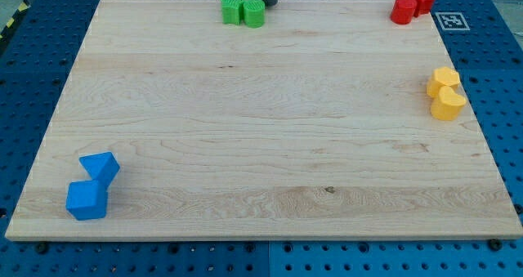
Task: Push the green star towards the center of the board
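Note:
The green star (233, 9) lies at the board's top edge, a little left of the middle. A green rounded block (255, 13) touches its right side. My tip (269, 3) is the end of the dark rod coming in from the view's top. It stands just right of and above the rounded green block, close to it or touching it. The rounded block lies between my tip and the star. The wooden board (261, 138) fills most of the view.
Two red blocks (411, 6) sit together at the top right corner. Two yellow blocks (445, 93) sit at the right edge. Two blue blocks (92, 185) sit at the bottom left. A black-and-white marker (451, 20) lies off the board's top right.

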Controlling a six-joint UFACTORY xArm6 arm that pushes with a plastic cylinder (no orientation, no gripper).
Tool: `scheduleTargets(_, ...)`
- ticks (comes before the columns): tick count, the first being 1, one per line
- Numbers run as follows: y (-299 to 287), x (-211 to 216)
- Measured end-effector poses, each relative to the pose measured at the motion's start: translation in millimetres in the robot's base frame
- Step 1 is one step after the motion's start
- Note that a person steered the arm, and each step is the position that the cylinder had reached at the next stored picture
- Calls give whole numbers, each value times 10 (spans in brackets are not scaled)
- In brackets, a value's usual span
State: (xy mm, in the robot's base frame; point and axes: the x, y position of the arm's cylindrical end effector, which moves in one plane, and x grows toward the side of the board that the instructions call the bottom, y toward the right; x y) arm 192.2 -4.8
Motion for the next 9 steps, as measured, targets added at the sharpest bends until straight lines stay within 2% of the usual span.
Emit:
scheduleTargets(1, -484, 3)
scheduleTargets(2, -686, -2)
scheduleTargets(4, -698, 127)
scheduleTargets(7, -631, 873)
scheduleTargets(8, -531, 1059)
scheduleTargets(9, -529, 1061)
